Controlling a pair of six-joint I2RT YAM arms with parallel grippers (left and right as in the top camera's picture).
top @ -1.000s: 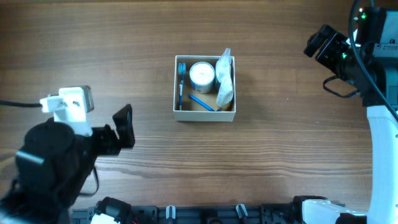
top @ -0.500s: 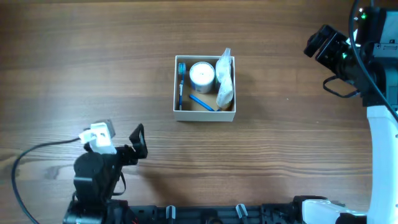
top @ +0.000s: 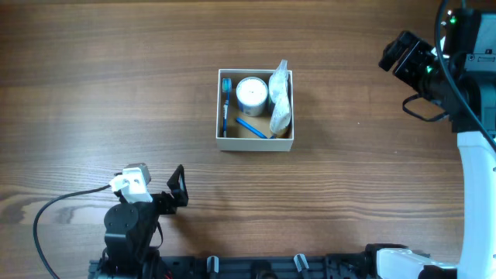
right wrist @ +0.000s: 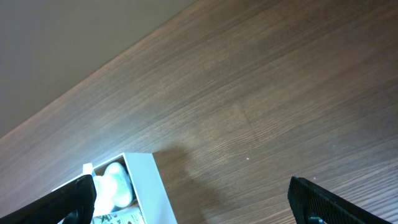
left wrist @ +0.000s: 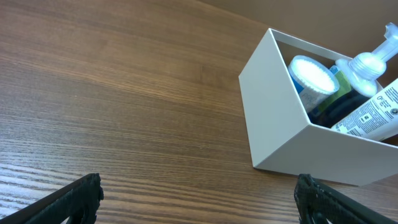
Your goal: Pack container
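Left wrist: left pincer (left wrist: 198, 186) gaping, empty; white square cardboard container (left wrist: 273, 118) ahead-right, so a careless approach could shove it.

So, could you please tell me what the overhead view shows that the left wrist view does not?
Only overhead: the right gripper at the table's right edge, and the container's whole square outline. Only left wrist: the container's white outer walls side-on, and print on the white tube. Both: the container, the round white jar inside it, the open left gripper and the wooden table.
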